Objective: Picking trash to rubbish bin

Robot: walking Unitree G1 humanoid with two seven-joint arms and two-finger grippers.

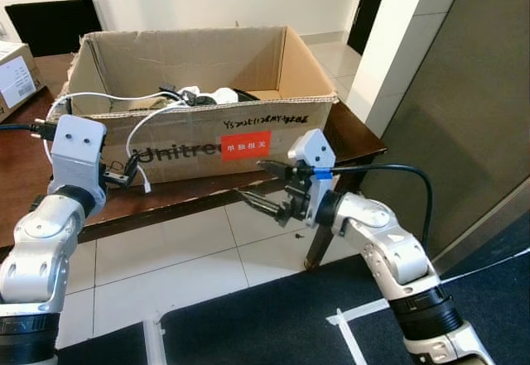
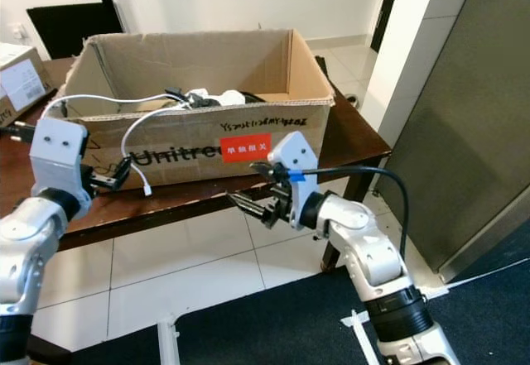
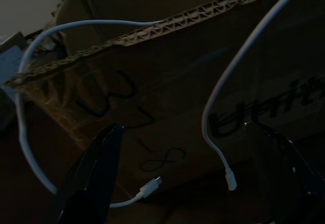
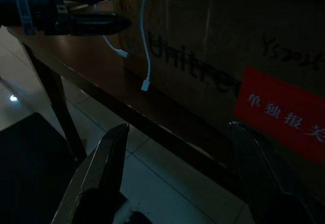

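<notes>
Box (image 1: 207,92) on the bench (image 1: 166,199), cables (image 1: 153,121) spilling over; both hands, left (image 1: 124,173) and right (image 1: 263,184), spread wide, seemingly empty.

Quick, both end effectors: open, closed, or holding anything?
Left end effector: open, empty, facing the white cables hanging down the cardboard box.
Right end effector: open, empty, by the box's red label.

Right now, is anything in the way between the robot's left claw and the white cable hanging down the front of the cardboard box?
Nothing visible blocks it. The left gripper is open and faces the white cable, which dangles over the front of the cardboard box on the table. Only open air lies between its fingers and the cable ends.
</notes>
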